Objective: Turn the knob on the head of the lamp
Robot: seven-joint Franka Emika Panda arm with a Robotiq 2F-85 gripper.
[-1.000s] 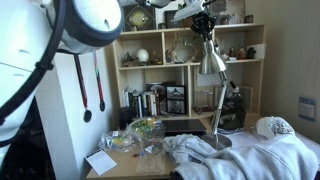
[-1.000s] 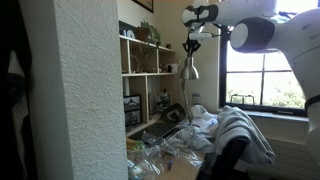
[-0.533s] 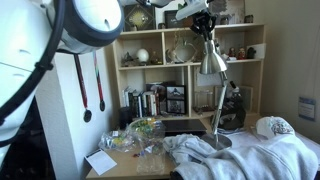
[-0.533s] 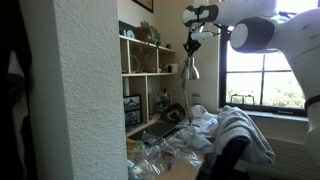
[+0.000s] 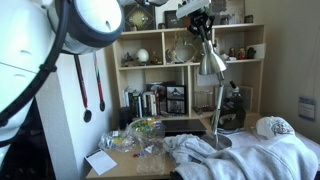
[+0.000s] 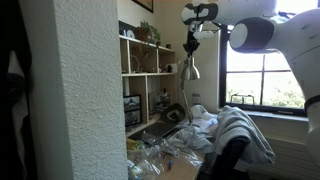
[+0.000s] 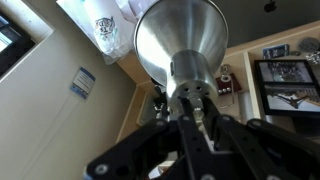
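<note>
The silver lamp stands on the desk with its round base among the clothes. Its cone-shaped head hangs mouth down; it also shows in an exterior view. My gripper sits right on top of the head's narrow end, as in an exterior view. In the wrist view the head flares away from me. My gripper has its dark fingers pressed in from both sides at the narrow end. The knob is visible between them.
A wooden shelf unit with books, frames and ornaments stands just behind the lamp. White clothes and clear plastic bags cover the desk. A window is beyond the arm.
The gripper has shifted only slightly on top of the lamp head, seeming to turn a little. The lamp's base has stayed where it was.
</note>
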